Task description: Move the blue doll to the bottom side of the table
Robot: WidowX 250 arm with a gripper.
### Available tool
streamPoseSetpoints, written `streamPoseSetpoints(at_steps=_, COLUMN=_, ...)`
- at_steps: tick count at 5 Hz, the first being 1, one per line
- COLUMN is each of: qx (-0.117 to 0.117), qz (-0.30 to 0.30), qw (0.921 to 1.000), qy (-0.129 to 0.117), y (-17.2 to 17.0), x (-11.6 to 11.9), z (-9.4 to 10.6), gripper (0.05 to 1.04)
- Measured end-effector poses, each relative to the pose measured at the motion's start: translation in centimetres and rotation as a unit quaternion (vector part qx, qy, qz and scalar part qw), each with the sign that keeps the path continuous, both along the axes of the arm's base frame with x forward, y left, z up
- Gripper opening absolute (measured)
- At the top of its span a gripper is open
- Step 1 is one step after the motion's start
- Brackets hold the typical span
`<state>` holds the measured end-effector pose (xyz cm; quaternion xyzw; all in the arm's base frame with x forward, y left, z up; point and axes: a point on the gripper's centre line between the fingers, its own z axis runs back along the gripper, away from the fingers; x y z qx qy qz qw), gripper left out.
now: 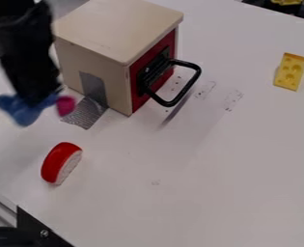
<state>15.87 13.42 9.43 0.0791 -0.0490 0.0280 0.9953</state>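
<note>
Gripping blue doll (25, 110) in pincer (38, 98), apparently for carrying; needing release at the tabletop's (186, 198) bottom side, below pincer.

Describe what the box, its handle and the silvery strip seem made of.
Box: probably painted wood, by its flat, smooth cream panels. Handle: metal or plastic, smooth black with slight gloss. Silvery strip: likely duct tape, by its grey, textured sheen.

Blue doll (20, 111), red-and-white toy (62, 163), yellow cheese (290, 72), cream box (103, 31) with red front.
</note>
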Motion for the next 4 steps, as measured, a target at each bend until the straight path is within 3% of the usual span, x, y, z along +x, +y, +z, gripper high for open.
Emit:
streamPoseSetpoints(at_steps=1, qx=-0.003, qz=0.031, qw=0.9995, qy=0.005, y=1.9, x=-4.3, z=-3.4, gripper=0.168)
streamPoseSetpoints(at_steps=3, qx=0.006, qz=0.035, qw=0.9992, qy=0.019, y=3.2, x=-4.2, z=-5.1, gripper=0.193)
streamPoseSetpoints(at_steps=4, qx=0.000, qz=0.040, qw=0.9991, qy=0.017, y=3.1, x=-4.0, z=-4.9, gripper=0.447)
